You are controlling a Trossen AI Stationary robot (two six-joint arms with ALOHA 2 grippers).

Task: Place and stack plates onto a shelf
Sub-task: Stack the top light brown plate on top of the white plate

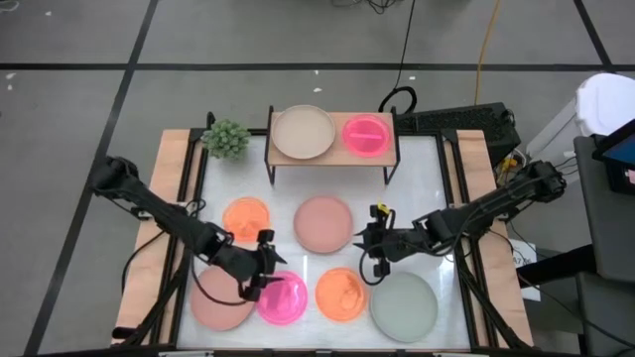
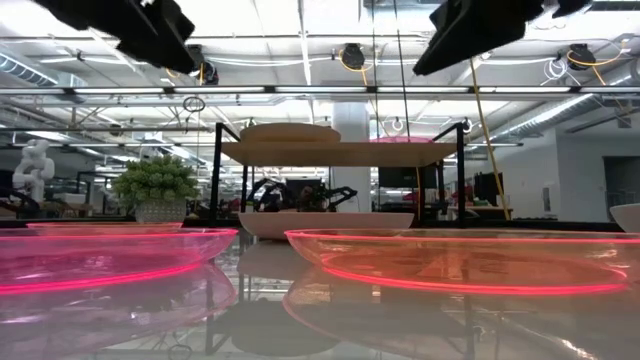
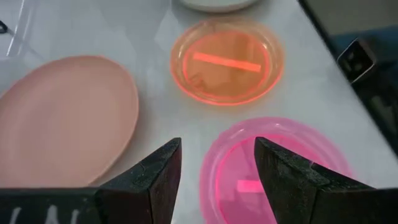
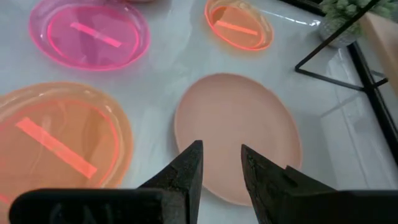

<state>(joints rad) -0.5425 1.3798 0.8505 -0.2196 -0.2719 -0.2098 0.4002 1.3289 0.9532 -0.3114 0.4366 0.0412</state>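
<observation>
Two plates lie on the shelf [image 1: 332, 157]: a beige plate [image 1: 303, 132] and a magenta plate [image 1: 368, 134]. Six plates lie flat on the table: a small orange one [image 1: 246, 215], a pink one [image 1: 323, 223], a second pink one [image 1: 220, 302], a magenta one [image 1: 282, 297], an orange one [image 1: 341, 294] and a grey-green one [image 1: 404, 305]. My left gripper [image 3: 217, 149] hovers open above the magenta plate's [image 3: 273, 168] edge. My right gripper [image 4: 221, 149] hovers open over the right edge of the middle pink plate [image 4: 236, 130]. In the low view both grippers hang well above the table.
A small potted plant [image 1: 227, 139] stands left of the shelf, on the table's far left. The shelf's thin black legs [image 4: 329, 62] stand beyond the middle pink plate. Bare white tabletop [image 1: 427, 178] lies right of that plate. Cables and gear sit past the table's far right corner.
</observation>
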